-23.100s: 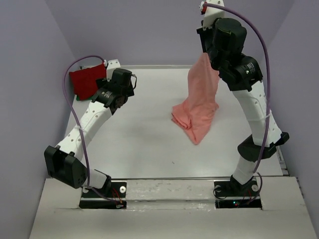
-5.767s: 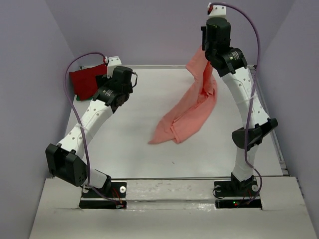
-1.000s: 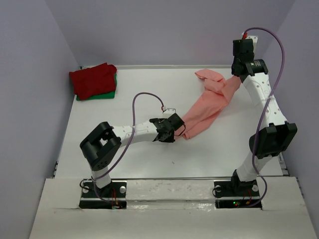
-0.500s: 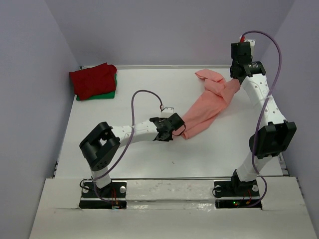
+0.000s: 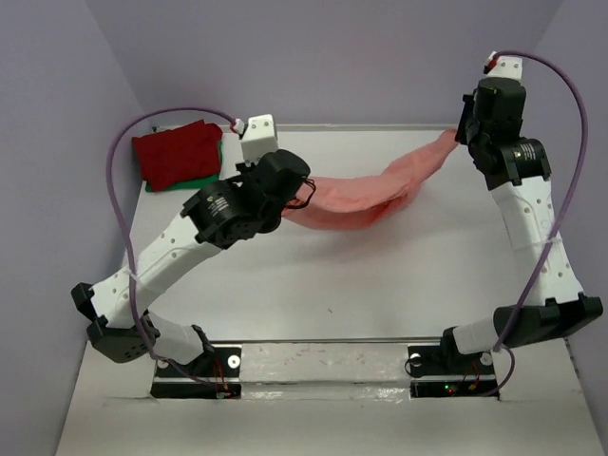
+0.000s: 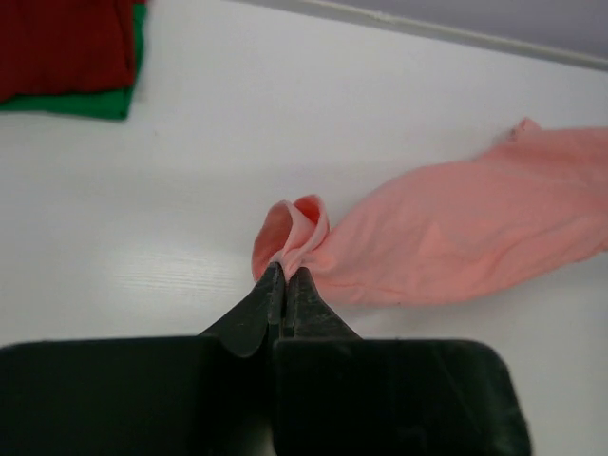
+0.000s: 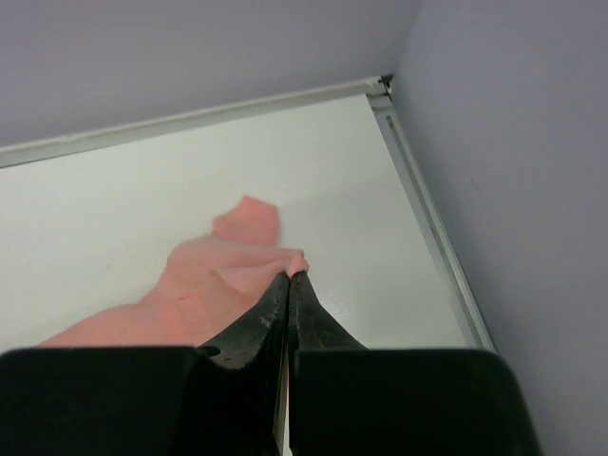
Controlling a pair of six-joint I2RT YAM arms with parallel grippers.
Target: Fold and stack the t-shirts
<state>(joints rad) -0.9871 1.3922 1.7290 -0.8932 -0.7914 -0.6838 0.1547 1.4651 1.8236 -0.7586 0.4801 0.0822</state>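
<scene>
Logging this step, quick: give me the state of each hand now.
Left hand: closed, pinching one end of the salmon-pink t-shirt.
Right hand: closed, pinching the other end of it.

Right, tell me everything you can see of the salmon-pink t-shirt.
The salmon-pink t-shirt is soft plain cloth, unfolded, bunched into a long sagging band strung over the white table. The left arm's fingers pinch one end shut; the right arm's fingers pinch the other near the far right corner. Whether its middle touches the table is unclear.
</scene>
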